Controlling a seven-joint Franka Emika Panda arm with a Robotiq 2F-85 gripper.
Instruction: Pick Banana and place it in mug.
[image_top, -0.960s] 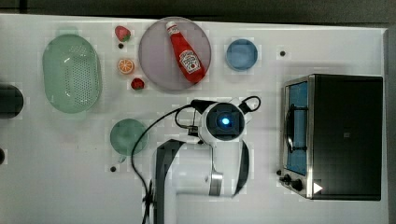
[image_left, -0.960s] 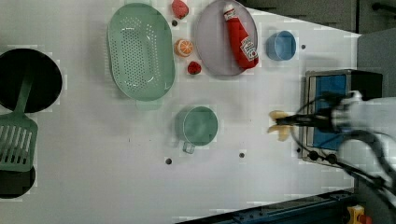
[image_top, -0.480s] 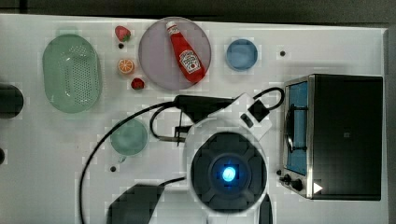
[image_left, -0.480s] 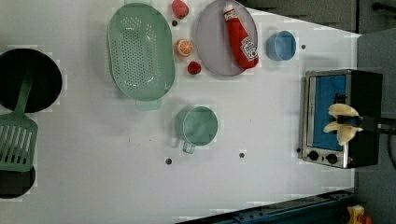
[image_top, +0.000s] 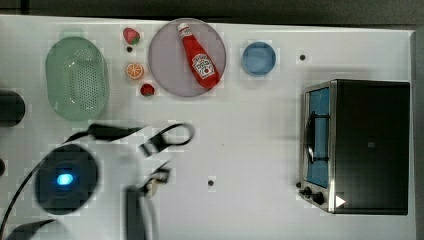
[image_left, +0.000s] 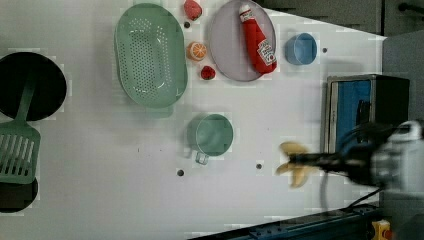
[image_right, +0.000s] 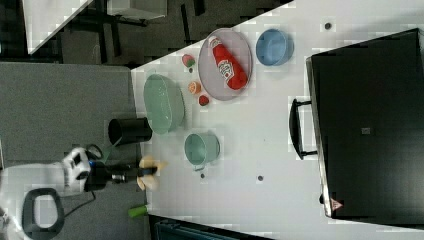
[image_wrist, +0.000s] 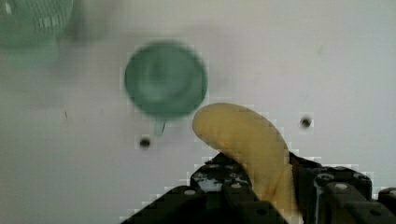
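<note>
The pale yellow banana (image_left: 299, 176) hangs above the white table, and my gripper (image_left: 300, 160) is shut on its middle. In the left view it is to the right of the teal-green mug (image_left: 214, 135) and a little lower, well apart from it. In the right view the banana (image_right: 149, 182) and gripper (image_right: 142, 172) are at the table's edge, down and to the left of the mug (image_right: 200, 148). The wrist view has the banana (image_wrist: 243, 135) sticking out between the fingers (image_wrist: 210, 179), with the mug (image_wrist: 166, 79) open and empty beyond its tip.
A toaster oven (image_left: 367, 107) stands at the left view's right. Behind the mug are a green colander (image_left: 150, 55), an orange slice (image_left: 196, 51), two small red fruits and a lilac plate (image_left: 227, 55) bearing a ketchup bottle (image_left: 257, 40), with a blue cup (image_left: 301, 48) beside it. A black pan (image_left: 30, 87) and green spatula (image_left: 17, 150) lie at the left view's left.
Half a second ago the banana hung in front of the oven; the gripper has carried it towards the left view's left and lower. In the top view the arm's body swung to the left.
</note>
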